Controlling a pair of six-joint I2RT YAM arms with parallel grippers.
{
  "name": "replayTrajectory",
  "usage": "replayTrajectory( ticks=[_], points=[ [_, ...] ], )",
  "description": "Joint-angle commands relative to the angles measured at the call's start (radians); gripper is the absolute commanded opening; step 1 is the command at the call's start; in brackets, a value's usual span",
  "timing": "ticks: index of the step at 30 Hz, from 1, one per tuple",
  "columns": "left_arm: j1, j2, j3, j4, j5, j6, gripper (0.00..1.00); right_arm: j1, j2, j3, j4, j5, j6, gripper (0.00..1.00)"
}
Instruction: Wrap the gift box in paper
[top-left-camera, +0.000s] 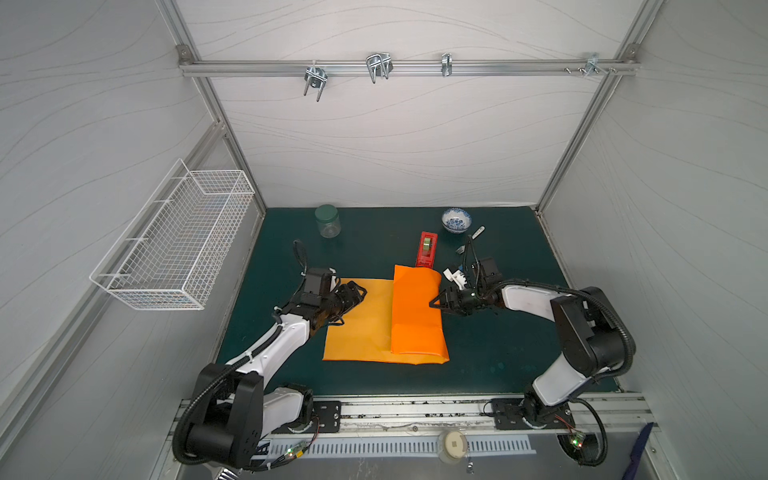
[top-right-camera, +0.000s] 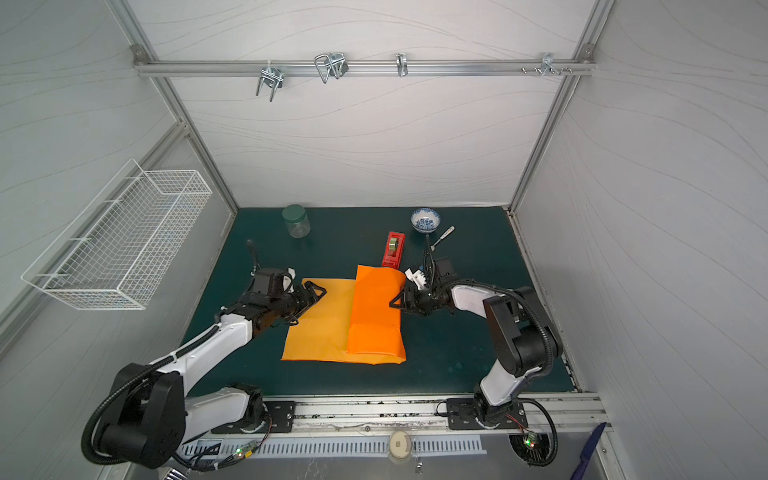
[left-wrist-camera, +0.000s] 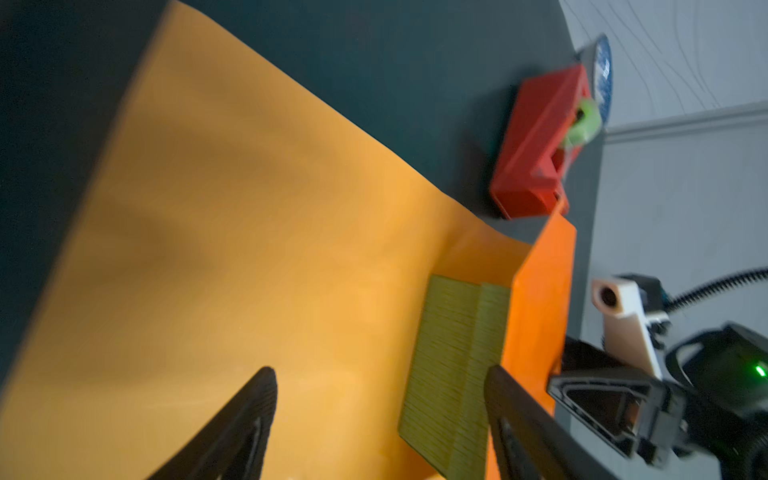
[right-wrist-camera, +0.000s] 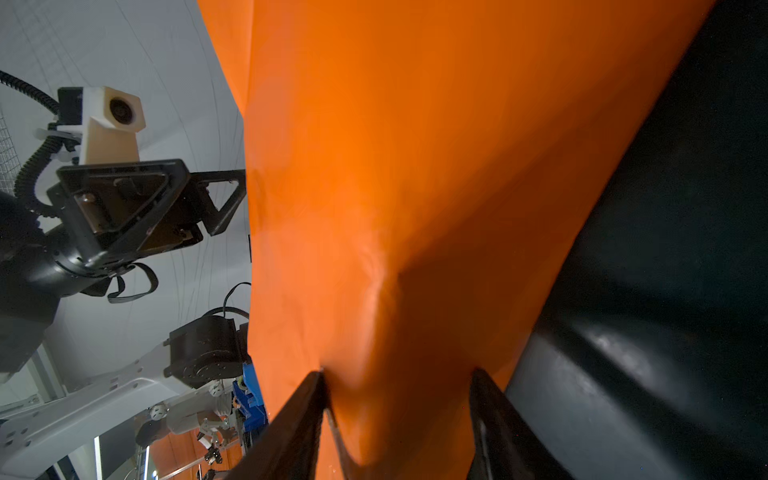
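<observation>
The paper (top-left-camera: 361, 328) lies flat on the dark green mat (top-left-camera: 507, 349), its near edge straight; its right part is folded leftward over the gift box (left-wrist-camera: 453, 374), whose olive side shows under the flap in the left wrist view; mat shows around the sheet, widest to its right; the red tape dispenser (top-left-camera: 426, 249), holding a green roll, sits at the flap's far edge; left gripper (top-left-camera: 354, 306) hovers over the flat part, fingers spread; right gripper (top-left-camera: 435, 301) meets the flap's right edge, fingers either side of a paper bulge, clamping or not I cannot tell; lidded jar (top-left-camera: 327, 221), patterned bowl (top-left-camera: 456, 219), contents unclear; wire basket (top-left-camera: 174, 245) on the left wall.
</observation>
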Motion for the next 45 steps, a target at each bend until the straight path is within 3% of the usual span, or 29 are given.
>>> replayTrajectory(
  ticks=[1, 7, 9, 16, 22, 27, 36, 45],
  points=[
    [0.054, 0.013, -0.004, -0.095, -0.184, 0.064, 0.81, 0.001, 0.038, -0.048, -0.082, 0.157, -0.012, 0.55],
    [0.099, 0.106, 0.000, -0.139, -0.140, 0.052, 0.80, 0.001, 0.028, -0.053, -0.083, 0.157, -0.010, 0.54],
    [0.095, 0.062, -0.050, -0.145, -0.118, 0.029, 0.78, 0.001, 0.024, -0.055, -0.082, 0.158, -0.010, 0.54],
    [0.071, -0.218, -0.154, -0.384, -0.221, -0.021, 0.78, 0.001, 0.028, -0.055, -0.081, 0.158, -0.008, 0.54],
    [-0.041, -0.279, -0.175, -0.472, -0.283, -0.104, 0.78, 0.001, 0.026, -0.057, -0.075, 0.152, -0.007, 0.54],
    [-0.063, -0.265, -0.217, -0.461, -0.240, -0.124, 0.77, 0.000, 0.027, -0.055, -0.073, 0.149, -0.004, 0.54],
    [-0.067, -0.164, -0.227, -0.300, -0.024, -0.118, 0.70, 0.001, 0.017, -0.061, -0.077, 0.157, -0.005, 0.54],
    [-0.067, -0.185, -0.144, -0.275, -0.037, -0.053, 0.57, 0.001, 0.016, -0.062, -0.080, 0.157, -0.004, 0.53]
  ],
)
